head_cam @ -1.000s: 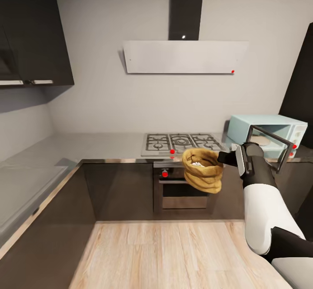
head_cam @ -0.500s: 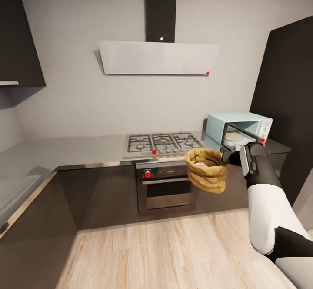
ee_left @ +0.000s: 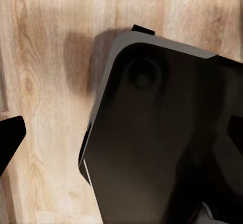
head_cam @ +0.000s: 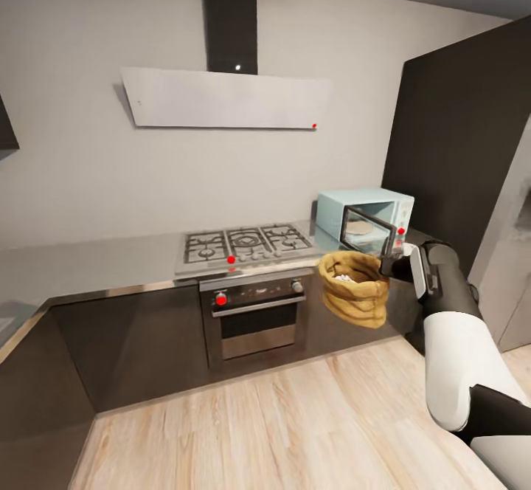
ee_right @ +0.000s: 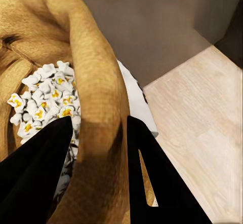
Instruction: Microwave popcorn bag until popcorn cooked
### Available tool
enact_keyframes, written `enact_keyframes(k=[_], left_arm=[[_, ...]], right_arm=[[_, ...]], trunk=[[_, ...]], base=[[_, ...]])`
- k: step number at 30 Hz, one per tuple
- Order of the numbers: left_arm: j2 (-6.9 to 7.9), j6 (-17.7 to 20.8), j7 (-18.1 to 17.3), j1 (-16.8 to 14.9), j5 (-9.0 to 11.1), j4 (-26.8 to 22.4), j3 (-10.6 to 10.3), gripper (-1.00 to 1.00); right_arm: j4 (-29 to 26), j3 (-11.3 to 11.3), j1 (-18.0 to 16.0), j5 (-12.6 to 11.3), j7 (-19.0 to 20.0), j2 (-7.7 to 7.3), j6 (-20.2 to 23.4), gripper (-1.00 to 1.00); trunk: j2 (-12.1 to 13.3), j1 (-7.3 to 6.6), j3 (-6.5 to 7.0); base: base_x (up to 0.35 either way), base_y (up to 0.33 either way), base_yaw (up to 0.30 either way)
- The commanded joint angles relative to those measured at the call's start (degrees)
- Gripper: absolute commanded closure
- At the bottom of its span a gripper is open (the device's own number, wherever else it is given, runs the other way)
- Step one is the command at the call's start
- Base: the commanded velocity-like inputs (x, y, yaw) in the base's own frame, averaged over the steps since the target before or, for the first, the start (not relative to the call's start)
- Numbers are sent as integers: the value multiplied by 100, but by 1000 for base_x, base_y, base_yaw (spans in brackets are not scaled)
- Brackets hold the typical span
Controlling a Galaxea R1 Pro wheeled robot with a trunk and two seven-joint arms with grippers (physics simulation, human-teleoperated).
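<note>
Fingers [ee_right: 35, 178] of the right gripper [ee_right: 98, 173] pinch the popcorn bag [head_cam: 355, 288] rim (popcorn [ee_right: 45, 100] inside); left gripper's state unclear

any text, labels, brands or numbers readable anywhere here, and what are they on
None: no readable text in any view.
The microwave panel carries only red dots and knobs, too small to show any print.
The popcorn bag, held by the right gripper, is plain tan paper.
The hob and oven show red dots, no lettering.
</note>
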Motion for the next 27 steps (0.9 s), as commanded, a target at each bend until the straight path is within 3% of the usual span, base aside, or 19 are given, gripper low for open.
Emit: enact_keyframes(k=[1,11,24,27], left_arm=[[-5,-10,9,1,23,-9,4,-100],[-20,-10,9,1,22,-5,4,-100],[-21,-10,9,1,22,-9,4,-100],[-23,-10,9,1,22,-11,7,-100]], right_arm=[[-2,-8,-6,34,25,-3,20,100],[5,-11,-6,26,25,-122,20,100],[7,-15,-6,25,25,-133,20,100],[10,-12,-6,25,25,-202,20,100]], trunk=[[-6,1,-5],[-6,1,17],[-6,1,45],[-6,1,52]], base=[[0,0,-282],[0,0,-282],[0,0,-282],[0,0,-282]])
